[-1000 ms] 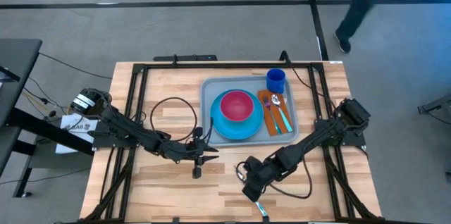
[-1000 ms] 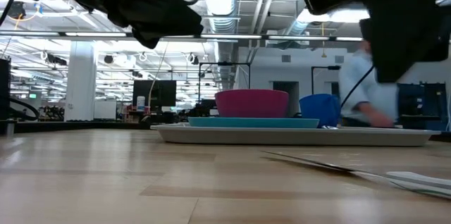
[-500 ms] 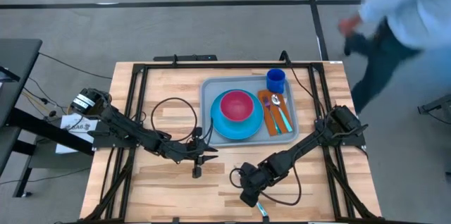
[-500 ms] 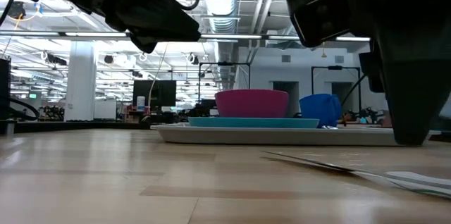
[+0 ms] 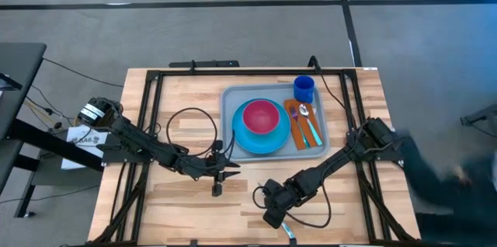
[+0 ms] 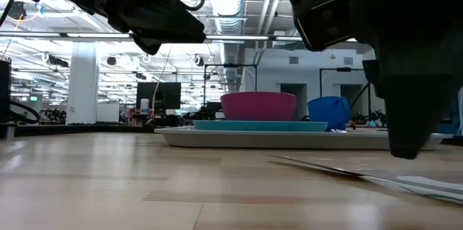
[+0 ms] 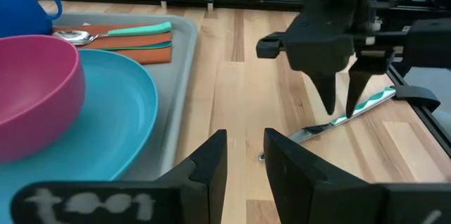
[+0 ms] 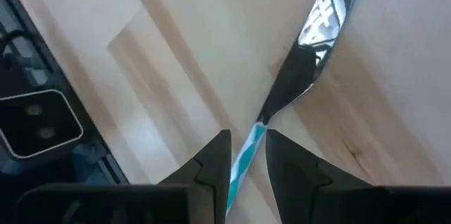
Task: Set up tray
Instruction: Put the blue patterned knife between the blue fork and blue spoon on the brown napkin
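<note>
The grey-blue tray [image 5: 227,99] lies on the far half of the table. It carries the blue plate [image 5: 247,140] with a pink bowl [image 5: 262,116], a blue cup [image 5: 304,88], and an orange napkin [image 5: 295,133] with a spoon and fork. A teal-handled knife [image 8: 310,41] lies flat on the wood near the table's near edge [image 5: 289,230]. My right gripper [image 8: 246,138] is open and points down. Its fingers straddle the knife where blade meets handle [image 7: 345,117], just above it. My left gripper [image 7: 244,138] is open and waits left of the tray [image 5: 231,171].
A black cable loop [image 5: 190,126] lies on the table left of the tray. A black frame runs along the table's edges [image 5: 203,65]. A blurred person [image 5: 446,177] is beyond the table's right side. Bare wood lies between the two grippers.
My right gripper has shifted a little toward the table's near-left and come down over the knife, its fingers now close above it. The knife has not moved. A person has walked past on the right, from beyond the far edge toward the near side.
</note>
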Controlling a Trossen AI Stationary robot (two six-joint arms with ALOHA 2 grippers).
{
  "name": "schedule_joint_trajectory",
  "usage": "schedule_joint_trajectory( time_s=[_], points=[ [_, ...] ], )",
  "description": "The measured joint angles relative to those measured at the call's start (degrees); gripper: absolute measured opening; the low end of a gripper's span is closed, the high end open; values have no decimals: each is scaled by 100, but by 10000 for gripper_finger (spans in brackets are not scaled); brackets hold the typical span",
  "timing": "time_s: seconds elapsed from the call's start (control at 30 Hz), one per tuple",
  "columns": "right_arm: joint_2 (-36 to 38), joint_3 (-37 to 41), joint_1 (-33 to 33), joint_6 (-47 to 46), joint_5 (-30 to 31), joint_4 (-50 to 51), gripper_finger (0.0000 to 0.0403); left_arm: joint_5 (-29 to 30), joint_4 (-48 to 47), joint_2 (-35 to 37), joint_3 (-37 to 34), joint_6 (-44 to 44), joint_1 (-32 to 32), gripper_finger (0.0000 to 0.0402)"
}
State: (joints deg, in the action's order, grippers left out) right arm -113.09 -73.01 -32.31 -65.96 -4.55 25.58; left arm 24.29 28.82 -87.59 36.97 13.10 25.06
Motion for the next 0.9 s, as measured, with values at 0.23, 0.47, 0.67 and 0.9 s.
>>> schedule_joint_trajectory(
  time_s=[0.23, 0.47, 0.67, 0.9],
  points=[
    [-212, -11, -65, -1, -41, -251, 82, 2, 0, 0, 0, 0, 0, 82],
    [-222, -4, -68, -4, -24, -325, 82, 2, -42, 0, 2, 18, 0, 82],
    [-220, 0, -66, 29, -134, -343, 82, 2, -51, 0, 2, 20, -2, 82],
    [-143, 13, -66, 40, -287, -77, 82, 2, -90, 0, 2, 22, -4, 82]
  ],
)
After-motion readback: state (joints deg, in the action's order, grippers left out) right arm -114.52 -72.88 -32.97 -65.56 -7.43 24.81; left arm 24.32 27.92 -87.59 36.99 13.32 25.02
